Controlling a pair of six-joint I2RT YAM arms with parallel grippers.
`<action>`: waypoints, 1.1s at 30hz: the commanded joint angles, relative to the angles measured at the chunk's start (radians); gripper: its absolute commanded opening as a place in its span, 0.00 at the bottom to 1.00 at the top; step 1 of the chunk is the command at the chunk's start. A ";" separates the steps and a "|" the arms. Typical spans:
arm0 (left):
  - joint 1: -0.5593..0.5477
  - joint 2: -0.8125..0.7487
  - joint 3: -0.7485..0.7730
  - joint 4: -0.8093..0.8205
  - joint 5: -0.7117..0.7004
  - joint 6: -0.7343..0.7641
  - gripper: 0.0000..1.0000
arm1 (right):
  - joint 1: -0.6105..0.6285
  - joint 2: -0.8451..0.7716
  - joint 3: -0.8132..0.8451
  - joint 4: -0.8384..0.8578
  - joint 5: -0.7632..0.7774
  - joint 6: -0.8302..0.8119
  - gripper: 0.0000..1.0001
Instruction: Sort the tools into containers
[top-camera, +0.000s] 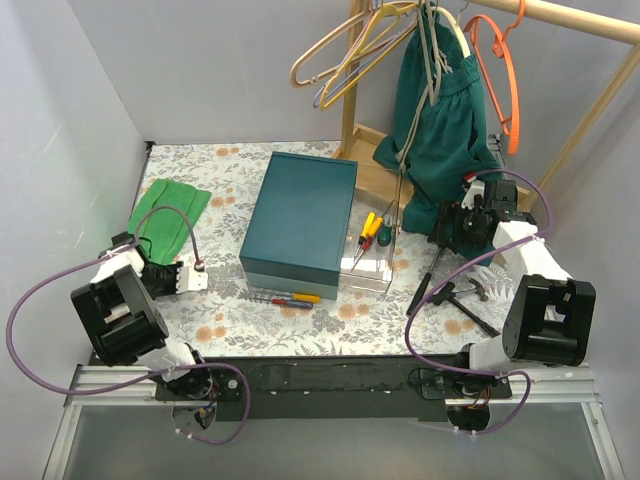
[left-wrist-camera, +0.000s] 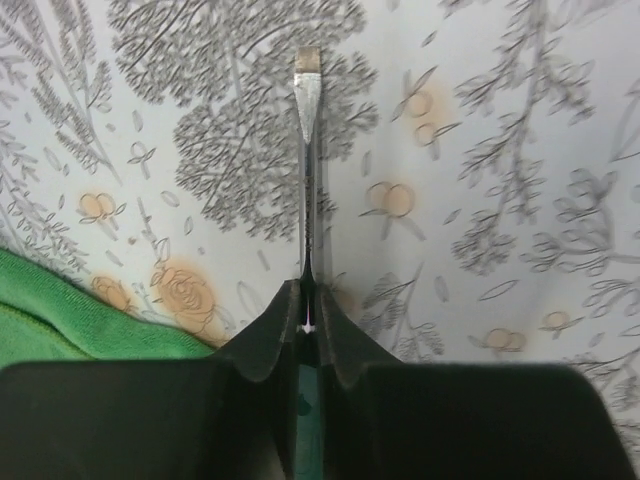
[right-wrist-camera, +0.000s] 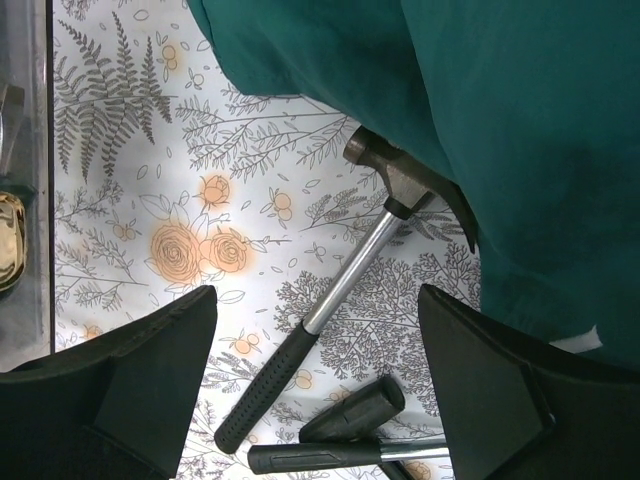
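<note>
My left gripper (top-camera: 190, 273) (left-wrist-camera: 308, 292) is shut on a green-handled screwdriver (left-wrist-camera: 308, 150); its flat-tipped metal shaft sticks out ahead over the flowered table, left of the dark teal box (top-camera: 300, 215). A clear tray (top-camera: 372, 262) stands out at the box's right side and holds yellow, red and green screwdrivers (top-camera: 372, 228). Yellow, red and blue screwdrivers (top-camera: 292, 298) lie in front of the box. My right gripper (top-camera: 452, 228) (right-wrist-camera: 315, 292) is open above a hammer (right-wrist-camera: 335, 295) with a black grip. Two more black-handled tools (right-wrist-camera: 345, 455) lie beside it.
A green cloth (top-camera: 165, 215) (left-wrist-camera: 60, 320) lies at the left by my left gripper. A teal bag (top-camera: 440, 130) (right-wrist-camera: 500, 120) hangs from the wooden rack at the back right, by the hammer's head end. Coloured hangers (top-camera: 350, 45) hang above. The tray's edge (right-wrist-camera: 22, 180) shows in the right wrist view.
</note>
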 joint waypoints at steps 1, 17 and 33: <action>-0.013 -0.111 -0.081 -0.097 0.047 0.436 0.00 | -0.005 -0.003 0.059 0.014 0.017 -0.015 0.89; -0.313 -0.206 0.583 0.073 0.613 -1.287 0.00 | -0.005 -0.015 0.067 0.015 -0.005 -0.015 0.89; -1.027 0.128 0.689 0.906 0.333 -2.551 0.00 | -0.005 -0.098 0.025 0.026 -0.011 -0.015 0.89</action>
